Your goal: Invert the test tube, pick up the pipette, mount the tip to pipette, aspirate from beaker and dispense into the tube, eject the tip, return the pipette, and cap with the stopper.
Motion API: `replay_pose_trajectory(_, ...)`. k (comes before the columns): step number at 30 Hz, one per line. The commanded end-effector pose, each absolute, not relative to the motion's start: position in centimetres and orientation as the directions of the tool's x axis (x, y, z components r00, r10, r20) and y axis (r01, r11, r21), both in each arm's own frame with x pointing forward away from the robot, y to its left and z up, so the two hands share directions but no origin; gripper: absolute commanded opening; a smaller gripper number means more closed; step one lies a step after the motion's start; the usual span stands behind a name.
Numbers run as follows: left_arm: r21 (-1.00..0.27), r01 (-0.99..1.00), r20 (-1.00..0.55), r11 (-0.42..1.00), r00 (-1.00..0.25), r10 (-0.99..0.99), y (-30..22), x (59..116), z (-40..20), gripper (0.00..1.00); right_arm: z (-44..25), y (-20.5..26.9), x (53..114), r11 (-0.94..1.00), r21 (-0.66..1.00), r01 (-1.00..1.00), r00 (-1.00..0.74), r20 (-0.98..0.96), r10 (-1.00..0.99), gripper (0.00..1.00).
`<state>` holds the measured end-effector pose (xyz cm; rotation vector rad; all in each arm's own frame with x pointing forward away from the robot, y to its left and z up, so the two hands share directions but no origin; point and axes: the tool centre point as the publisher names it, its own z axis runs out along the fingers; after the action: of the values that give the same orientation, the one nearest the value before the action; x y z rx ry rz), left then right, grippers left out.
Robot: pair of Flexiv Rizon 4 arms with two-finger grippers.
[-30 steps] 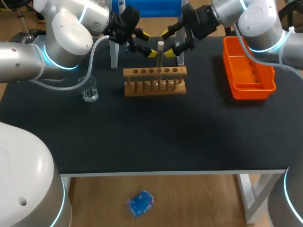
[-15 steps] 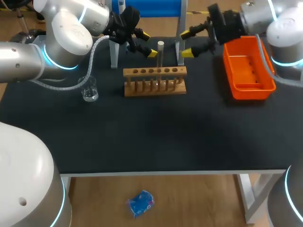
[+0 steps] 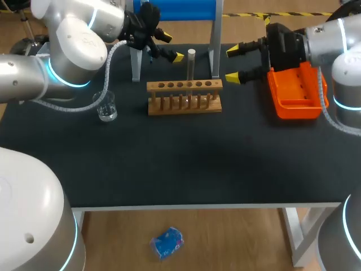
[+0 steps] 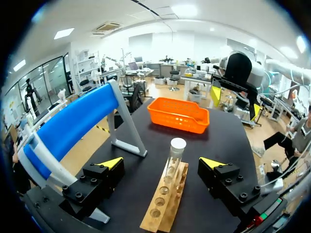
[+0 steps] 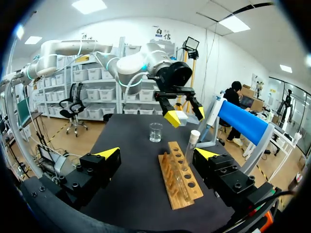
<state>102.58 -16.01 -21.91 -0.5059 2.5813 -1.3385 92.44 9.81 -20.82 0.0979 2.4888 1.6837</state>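
Note:
A clear test tube (image 3: 191, 65) with a white stopper on top stands upright in the wooden rack (image 3: 184, 96). My left gripper (image 3: 172, 47) hangs open just behind and left of the tube, touching nothing. In its wrist view the tube (image 4: 173, 156) and rack (image 4: 165, 201) lie ahead between the open left gripper (image 4: 161, 163). My right gripper (image 3: 232, 65) is open and empty, to the right of the rack beside the orange basket (image 3: 296, 90). Its wrist view shows the tube (image 5: 191, 145), the rack (image 5: 179, 180), the beaker (image 5: 155, 132) and the left gripper (image 5: 185, 115) ahead of the right gripper (image 5: 157, 153).
A small glass beaker (image 3: 106, 106) sits left of the rack. A blue stand (image 3: 175, 8) on grey legs rises at the back edge, behind the tube. The orange basket (image 4: 179, 114) looks empty. The front half of the black table (image 3: 180, 164) is bare.
My right gripper has pulled away from the tube to the right, ending beside the orange basket. The left gripper drew back slightly from the tube. The tube stays in the rack.

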Motion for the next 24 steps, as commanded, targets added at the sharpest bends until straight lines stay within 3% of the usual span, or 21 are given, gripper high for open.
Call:
replay_pose_trajectory(1,-0.823,-0.225,-0.044,0.522,-0.89,-0.453,-13.6,99.4,-20.2,1.0,-20.9,9.0,91.3,0.365,0.931,-0.022,-0.973,-0.103,0.204,1.0)
replay_pose_trajectory(15,-0.845,-0.321,-0.047,0.427,-0.751,-0.658,-7.1,93.8,-17.9,1.0,-21.1,3.6,89.0,0.297,0.952,0.074,-0.936,-0.037,0.349,1.0)
replay_pose_trajectory(24,-0.834,-0.35,-0.052,0.426,-0.719,-0.693,-5.9,92.7,-17.0,1.0,-21.1,3.4,88.9,0.288,0.953,0.095,-0.939,-0.01,0.345,1.0)
